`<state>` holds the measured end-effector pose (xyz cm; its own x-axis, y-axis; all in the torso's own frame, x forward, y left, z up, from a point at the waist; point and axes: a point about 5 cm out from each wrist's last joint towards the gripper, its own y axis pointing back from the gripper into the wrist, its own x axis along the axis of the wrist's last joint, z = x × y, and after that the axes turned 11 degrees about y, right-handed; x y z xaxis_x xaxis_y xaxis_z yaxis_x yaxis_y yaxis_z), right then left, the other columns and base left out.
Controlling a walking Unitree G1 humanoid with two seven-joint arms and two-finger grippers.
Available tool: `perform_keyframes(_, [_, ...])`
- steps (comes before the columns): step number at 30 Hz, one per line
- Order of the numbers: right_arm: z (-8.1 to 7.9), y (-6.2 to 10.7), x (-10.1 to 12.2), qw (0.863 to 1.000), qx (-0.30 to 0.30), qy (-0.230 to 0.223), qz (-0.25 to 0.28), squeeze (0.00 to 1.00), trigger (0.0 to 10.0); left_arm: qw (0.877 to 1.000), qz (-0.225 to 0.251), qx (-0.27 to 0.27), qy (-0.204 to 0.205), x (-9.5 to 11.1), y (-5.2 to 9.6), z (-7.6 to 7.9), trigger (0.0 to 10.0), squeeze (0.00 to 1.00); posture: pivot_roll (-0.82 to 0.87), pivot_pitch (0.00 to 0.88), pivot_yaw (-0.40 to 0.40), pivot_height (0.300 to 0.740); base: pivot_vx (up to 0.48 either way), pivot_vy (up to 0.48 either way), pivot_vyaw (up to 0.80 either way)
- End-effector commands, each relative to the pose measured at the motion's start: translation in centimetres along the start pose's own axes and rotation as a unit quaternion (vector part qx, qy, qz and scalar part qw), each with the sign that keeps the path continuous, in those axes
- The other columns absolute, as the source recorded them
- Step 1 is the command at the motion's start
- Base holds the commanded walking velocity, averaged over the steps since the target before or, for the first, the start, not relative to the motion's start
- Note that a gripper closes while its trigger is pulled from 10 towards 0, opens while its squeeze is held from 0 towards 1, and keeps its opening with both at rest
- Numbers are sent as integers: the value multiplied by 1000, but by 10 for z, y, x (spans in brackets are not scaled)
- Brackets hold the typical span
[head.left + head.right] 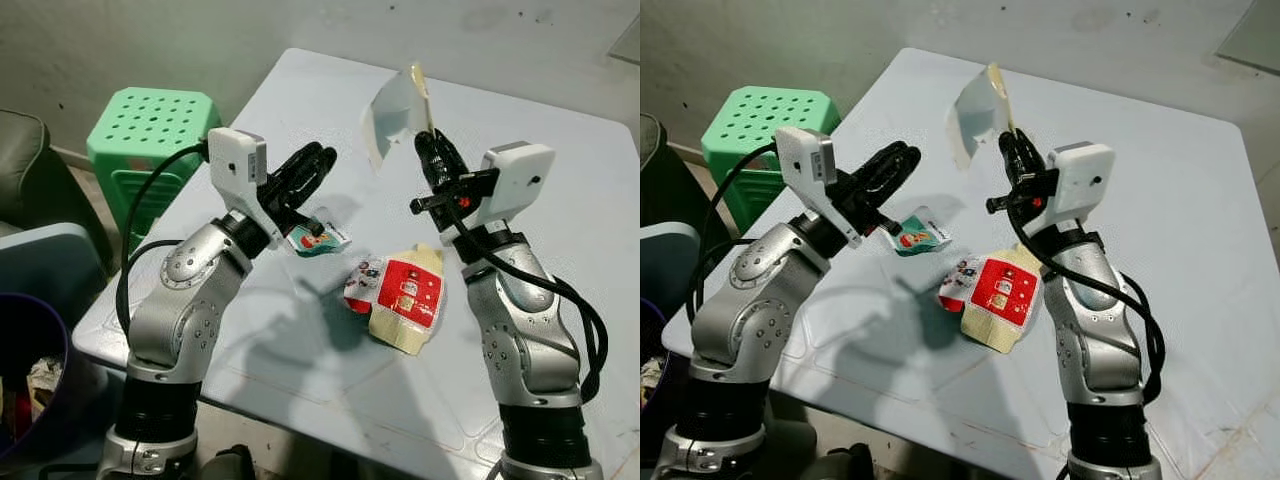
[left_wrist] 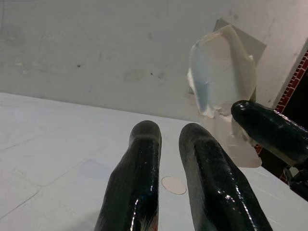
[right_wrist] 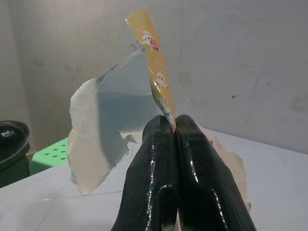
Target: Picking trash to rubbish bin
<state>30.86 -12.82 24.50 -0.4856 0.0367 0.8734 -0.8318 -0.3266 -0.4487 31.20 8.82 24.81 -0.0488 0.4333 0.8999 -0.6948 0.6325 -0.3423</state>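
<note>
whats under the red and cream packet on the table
The red and cream packet lies flat on the white table, its left edge overlapping a small white printed wrapper. How far that wrapper runs beneath it is hidden.

Your right hand (image 1: 424,140) is raised over the counter (image 1: 560,180), its fingers pinched together on an opened pale wrapper (image 1: 397,112) that stands up above them. Your left hand (image 1: 322,160) hovers well above the counter and a small teal packet (image 1: 318,238), fingers nearly together with nothing visibly between them, while a red-and-cream packet (image 1: 408,297) lies flat between the two arms. A green stool (image 1: 150,130) stands beside the counter on your left, and a dark bin (image 1: 30,370) sits at the lower left with trash inside.
</note>
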Motion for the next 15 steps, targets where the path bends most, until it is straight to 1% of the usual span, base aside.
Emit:
perform_keyframes(1, [0, 2, 4, 1000, -1, 6, 5, 0, 10000, 1000, 5, -16, 0, 2, -4, 5, 10000, 1000, -63, 144, -87, 740, 0, 0, 0])
perform_keyframes(15, [-11, -1, 5, 1000, 6, -1, 6, 0, 10000, 999, 14, -31, -4, 8, -13, 6, 10000, 1000, -67, 147, -88, 740, 0, 0, 0])
